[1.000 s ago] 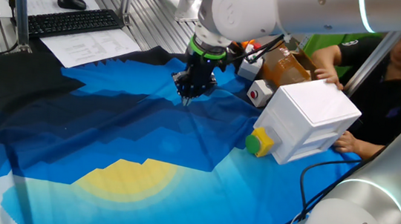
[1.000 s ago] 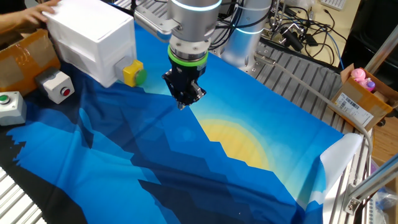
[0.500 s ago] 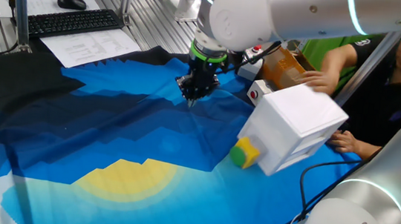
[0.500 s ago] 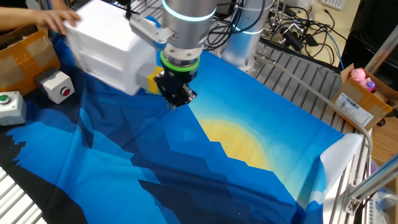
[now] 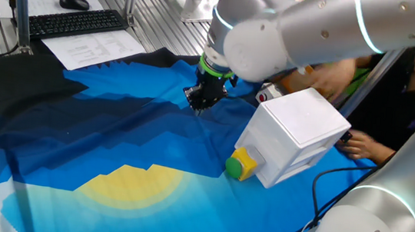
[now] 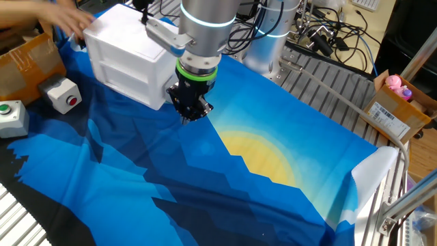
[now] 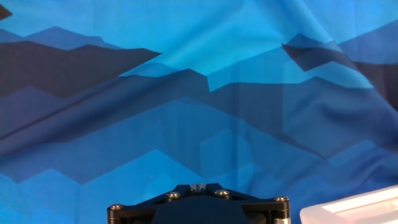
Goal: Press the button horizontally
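The green button (image 5: pixel 232 167) sits in a yellow housing (image 5: pixel 244 162) on the side face of the large white box (image 5: pixel 297 135), low over the blue cloth. My gripper (image 5: pixel 203 102) hangs tip-down well above the cloth. It is behind and to the left of the button, apart from it. In the other fixed view my gripper (image 6: pixel 189 113) stands right in front of the box (image 6: pixel 126 55) and hides the button. In the hand view the fingertips (image 7: pixel 198 186) meet at the bottom edge, holding nothing, and a box corner (image 7: pixel 354 209) shows at lower right.
A person's hands (image 5: pixel 335 67) are by the box. A small white box with a red button (image 6: pixel 61 94) and another with a green cap (image 6: pixel 8 115) stand at the cloth's edge. A brown carton (image 6: pixel 27 58) lies behind, and a keyboard (image 5: pixel 74 21) and papers lie beyond the cloth.
The person has slid the white box and its button across the cloth, closer to my gripper. My gripper has shifted slightly towards the box.
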Action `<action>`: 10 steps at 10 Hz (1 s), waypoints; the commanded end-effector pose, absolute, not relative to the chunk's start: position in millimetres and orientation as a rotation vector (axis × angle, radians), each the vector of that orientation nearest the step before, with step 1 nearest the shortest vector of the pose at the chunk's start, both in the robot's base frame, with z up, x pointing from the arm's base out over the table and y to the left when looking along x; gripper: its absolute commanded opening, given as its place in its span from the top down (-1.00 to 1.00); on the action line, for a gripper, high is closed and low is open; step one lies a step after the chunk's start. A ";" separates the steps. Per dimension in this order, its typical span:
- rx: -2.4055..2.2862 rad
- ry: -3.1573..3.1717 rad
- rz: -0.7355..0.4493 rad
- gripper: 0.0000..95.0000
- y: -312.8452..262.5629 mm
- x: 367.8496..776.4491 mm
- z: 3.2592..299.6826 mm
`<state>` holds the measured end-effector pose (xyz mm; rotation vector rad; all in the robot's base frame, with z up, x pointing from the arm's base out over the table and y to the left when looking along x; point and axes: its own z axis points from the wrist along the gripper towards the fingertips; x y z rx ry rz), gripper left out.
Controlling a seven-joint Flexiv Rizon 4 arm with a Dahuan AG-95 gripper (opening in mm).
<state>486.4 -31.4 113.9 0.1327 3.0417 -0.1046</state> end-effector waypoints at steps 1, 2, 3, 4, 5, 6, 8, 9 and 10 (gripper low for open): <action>0.090 3.086 -0.096 1.00 -30.4 489.1 112.0; 0.087 3.090 -0.095 1.00 -30.4 489.1 112.0; 0.090 3.099 -0.087 1.00 -30.3 488.9 112.0; 0.092 3.103 -0.084 1.00 -30.2 488.7 111.9; 0.098 3.107 -0.079 1.00 -29.8 488.1 111.8; 0.117 3.108 -0.061 1.00 -27.6 487.7 112.3; 0.135 3.106 -0.062 1.00 -23.4 487.6 113.5; 0.136 3.107 -0.061 1.00 -22.2 487.1 113.7; 0.133 3.108 -0.057 1.00 -21.6 486.4 113.6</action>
